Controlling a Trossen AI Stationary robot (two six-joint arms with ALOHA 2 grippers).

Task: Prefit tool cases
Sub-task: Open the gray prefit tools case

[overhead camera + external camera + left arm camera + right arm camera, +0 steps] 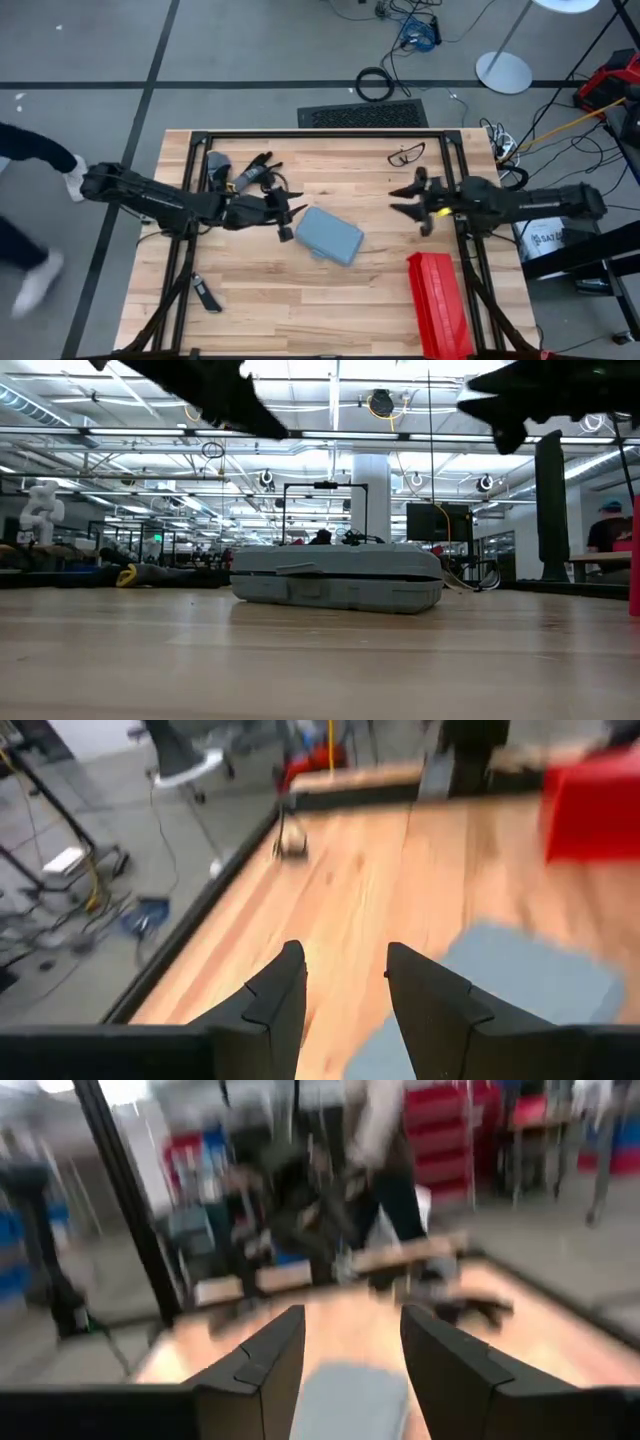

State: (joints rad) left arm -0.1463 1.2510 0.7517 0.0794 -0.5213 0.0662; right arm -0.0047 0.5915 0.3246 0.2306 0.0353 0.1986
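The blue-grey tool case (329, 236) lies closed and flat on the wooden table near its middle; the low view shows its long side (337, 588) resting on the wood. My left gripper (286, 215) hangs open above the table just left of the case, with nothing between its fingers (345, 985). My right gripper (414, 203) is open too, held above the table to the right of the case and pointing at it (350, 1342). The case (520, 980) appears past the left fingers and the case (350, 1395) below the right ones.
A long red ribbed box (438, 305) lies at the near right. Safety glasses (405, 155) lie at the far right, a pair of work gloves at the far left, a small dark tool (205, 293) at the near left. A person's legs (35, 215) show left of the table.
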